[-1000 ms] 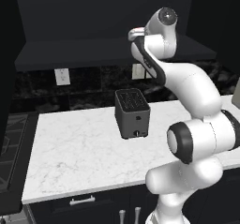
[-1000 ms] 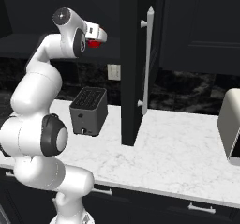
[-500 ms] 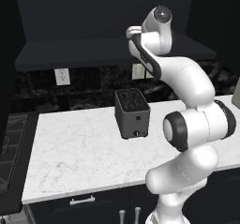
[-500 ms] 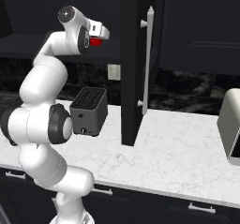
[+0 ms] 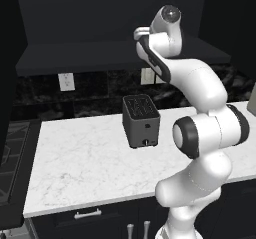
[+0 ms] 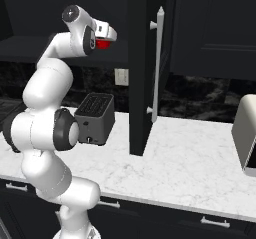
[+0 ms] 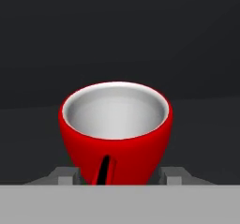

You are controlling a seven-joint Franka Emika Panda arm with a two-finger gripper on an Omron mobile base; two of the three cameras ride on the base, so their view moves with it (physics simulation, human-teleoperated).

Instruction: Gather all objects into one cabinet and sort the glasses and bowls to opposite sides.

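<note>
Raised high on the white arm, reaching forward into the black wall cabinet [image 6: 150, 58] beside its tall open door with the long pale bar handle [image 6: 156, 65]. Two-finger gripper [image 7: 121, 175] set around the lower body of a glossy red mug with a white inside [image 7: 116, 127], one grey finger [image 7: 63, 175] at each flank of the cup, handle turned toward the camera between them. Contact of the pads with the red wall not clear enough to settle, so grip or gap: cannot tell. Mug upright, mouth open ahead of the hand, dark cabinet interior behind and around it. From the right base view, a patch of that red mug [image 6: 103, 44] just under the white wrist, level with the dark shelf edge.

Well below the hand, on the white marbled counter [image 5: 75, 168]: a dark grey slotted toaster [image 5: 141, 121], standing near the back wall. Far off to the hand's right, at the counter's end, a pale rounded appliance [image 6: 245, 135], partly cut by the frame edge.
</note>
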